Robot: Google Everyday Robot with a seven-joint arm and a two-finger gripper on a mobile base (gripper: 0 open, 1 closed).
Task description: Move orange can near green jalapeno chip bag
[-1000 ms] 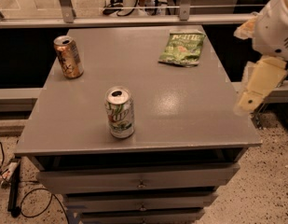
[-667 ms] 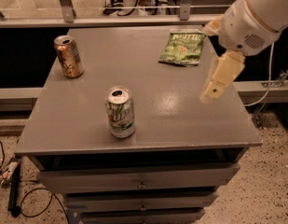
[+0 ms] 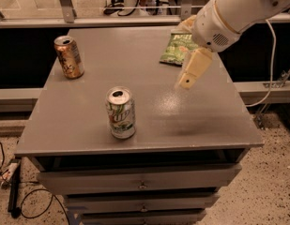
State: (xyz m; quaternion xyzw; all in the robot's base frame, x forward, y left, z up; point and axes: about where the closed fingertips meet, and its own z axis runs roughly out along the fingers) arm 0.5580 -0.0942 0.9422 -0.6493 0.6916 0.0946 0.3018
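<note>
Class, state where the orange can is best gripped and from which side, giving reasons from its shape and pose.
Probably the mid-body of the orange can, squeezed across its round wall, approached from its right: it stands upright near the table's back-left corner, and the gripper hovers to its right, by the green chip bag.

Orange can upright; green bag flat beside gripper.

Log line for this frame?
gripper: above table, near green jalapeno chip bag | orange can: upright, back-left, ungrasped

Arm from upper right, hand angled downward
</note>
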